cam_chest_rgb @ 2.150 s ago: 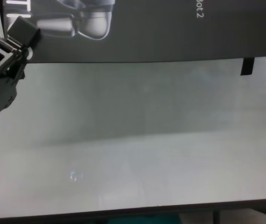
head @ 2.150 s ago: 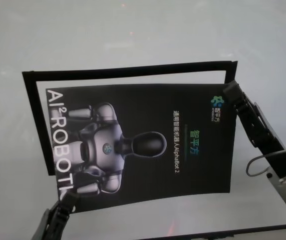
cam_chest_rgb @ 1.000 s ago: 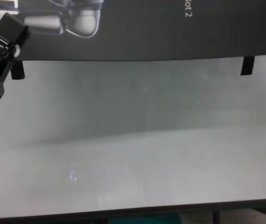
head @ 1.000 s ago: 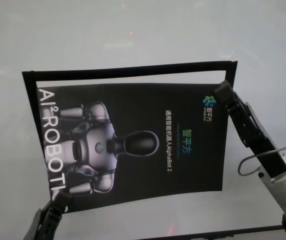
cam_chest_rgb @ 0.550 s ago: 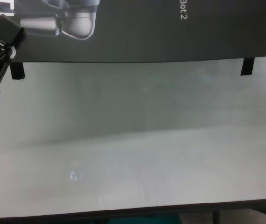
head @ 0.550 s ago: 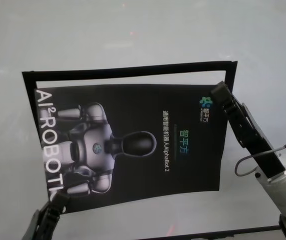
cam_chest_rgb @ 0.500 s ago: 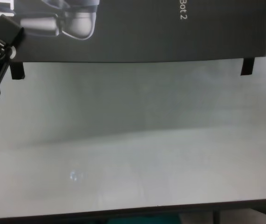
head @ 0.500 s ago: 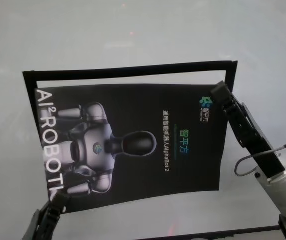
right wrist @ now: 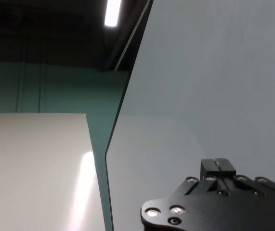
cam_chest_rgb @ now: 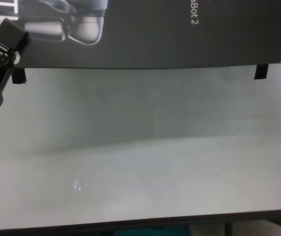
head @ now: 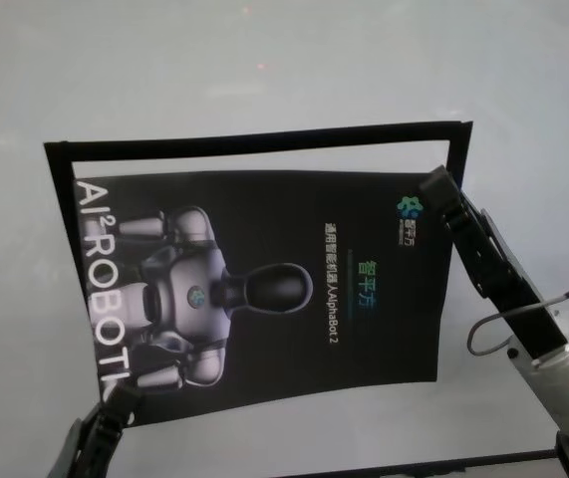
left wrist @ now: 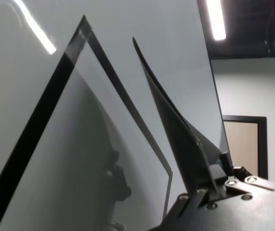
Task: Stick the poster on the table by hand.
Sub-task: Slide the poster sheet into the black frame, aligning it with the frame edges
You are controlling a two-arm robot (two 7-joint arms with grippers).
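Observation:
The poster (head: pixel 284 284), black with a silvery robot figure and pale lettering, is held over the pale table (head: pixel 264 60). My left gripper (head: pixel 120 401) is shut on its near left corner. It also shows in the chest view (cam_chest_rgb: pixel 10 35). My right gripper (head: pixel 433 186) is shut on its far right corner. The left wrist view shows the poster (left wrist: pixel 176 130) edge-on, raised off the table and curving up from my left gripper (left wrist: pixel 209 190). The chest view shows the poster's near edge (cam_chest_rgb: pixel 150 44) casting a shadow on the table (cam_chest_rgb: pixel 140 162).
Narrow black tape strips (head: pixel 254 137) lie on the table and frame the poster's far, left and right sides. Two strip ends (cam_chest_rgb: pixel 261 72) show under the poster's near edge in the chest view. The table's dark front edge (cam_chest_rgb: pixel 140 223) is close to me.
Over two seconds both grippers carried the poster left. In the last half second it has barely moved.

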